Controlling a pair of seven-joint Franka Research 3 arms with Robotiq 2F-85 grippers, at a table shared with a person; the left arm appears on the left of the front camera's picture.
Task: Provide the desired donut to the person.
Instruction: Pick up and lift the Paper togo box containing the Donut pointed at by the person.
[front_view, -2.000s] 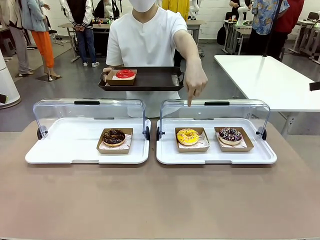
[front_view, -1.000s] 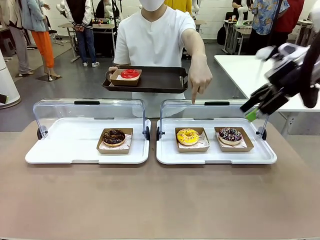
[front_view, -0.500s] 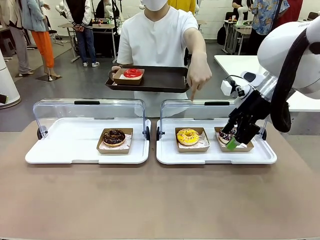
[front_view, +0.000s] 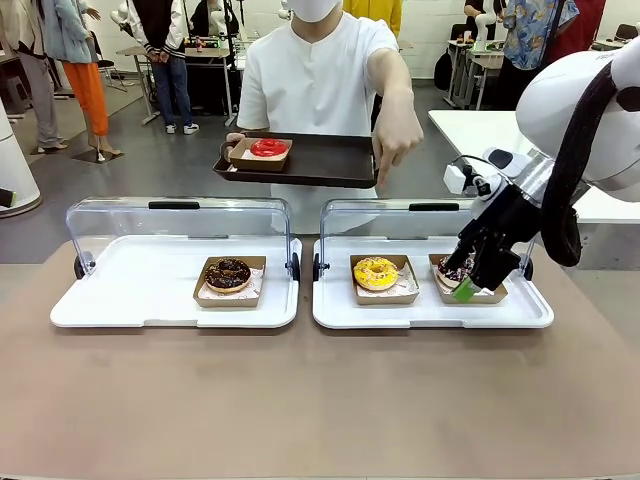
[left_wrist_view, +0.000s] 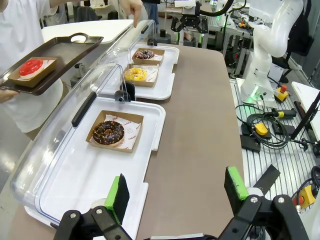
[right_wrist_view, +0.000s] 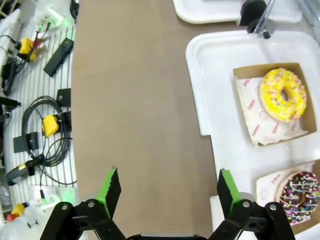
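The person (front_view: 318, 75) stands at the far side, one hand (front_view: 396, 140) pointing a finger down toward the yellow donut (front_view: 376, 272) in the right white tray (front_view: 430, 312). Beside it lies a sprinkled chocolate donut (front_view: 462, 266), partly covered by my right gripper (front_view: 458, 280), which hovers open above and to the near side of it. From the right wrist the yellow donut (right_wrist_view: 283, 94) and the sprinkled one (right_wrist_view: 299, 192) lie to the right of the open right gripper (right_wrist_view: 167, 186). A chocolate donut (front_view: 228, 273) sits in the left tray. My left gripper (left_wrist_view: 176, 189) is open above the table near that tray.
The person holds a dark serving tray (front_view: 330, 160) with a red donut (front_view: 268, 147) in a paper box. Both white trays have clear lids (front_view: 178, 218) swung up at the back. Bare brown tabletop (front_view: 320, 400) lies in front. Cables and gear lie on a ribbed metal platform beside the table.
The right arm swung in from the right and came down near the sprinkled donut, then held still. The person shifted the dark tray slightly right and lifted the pointing hand a little.
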